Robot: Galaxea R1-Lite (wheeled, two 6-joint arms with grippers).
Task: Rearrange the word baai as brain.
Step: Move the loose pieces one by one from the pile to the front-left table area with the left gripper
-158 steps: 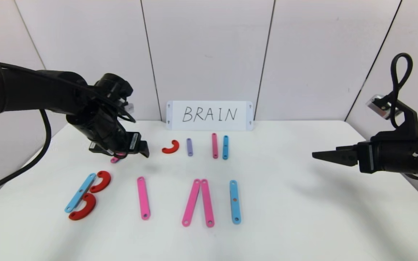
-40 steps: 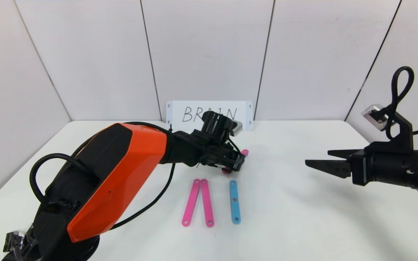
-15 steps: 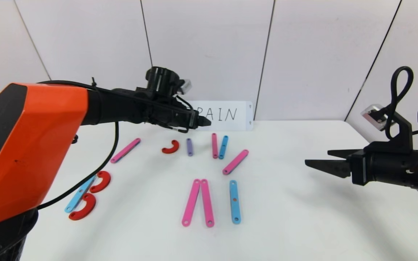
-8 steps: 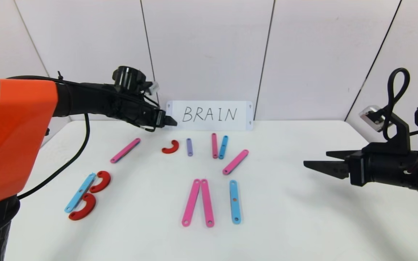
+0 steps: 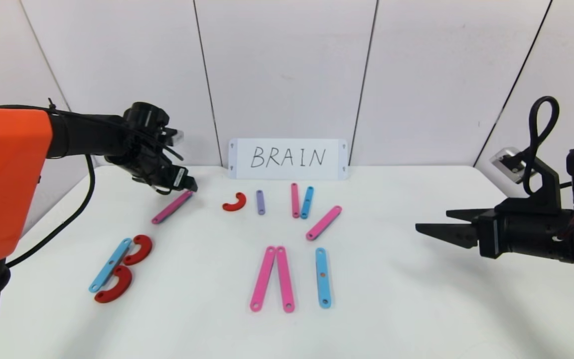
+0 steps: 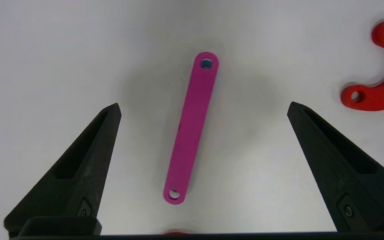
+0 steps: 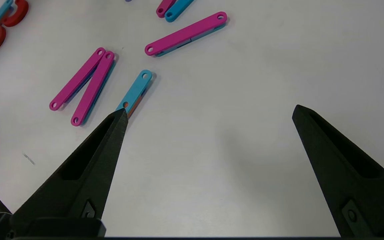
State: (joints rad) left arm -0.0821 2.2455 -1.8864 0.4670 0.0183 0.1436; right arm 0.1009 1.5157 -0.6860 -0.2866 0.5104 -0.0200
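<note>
The word lies in pieces on the white table (image 5: 416,309). At the left, a blue bar (image 5: 110,264) and two red curves (image 5: 137,249) form a B. A slanted pink bar (image 5: 172,207) lies at the back left. My left gripper (image 5: 187,185) hovers open just above its far end. In the left wrist view that pink bar (image 6: 188,140) lies lengthwise between the spread fingers of the left gripper (image 6: 203,106), untouched. Two pink bars (image 5: 272,278) make an inverted V, with a blue bar (image 5: 322,277) beside them. My right gripper (image 5: 431,221) hangs open and empty at the right.
The white card reading BRAIN (image 5: 287,158) leans on the back wall. In front of it lie a red curve (image 5: 234,202), a purple bar (image 5: 260,202), a pink bar (image 5: 294,200) and a blue bar (image 5: 307,202). Another pink bar (image 5: 323,223) lies slanted below them.
My left arm has swung leftward from in front of the card and lowered over the slanted pink bar at the back left. The right gripper has barely shifted.
</note>
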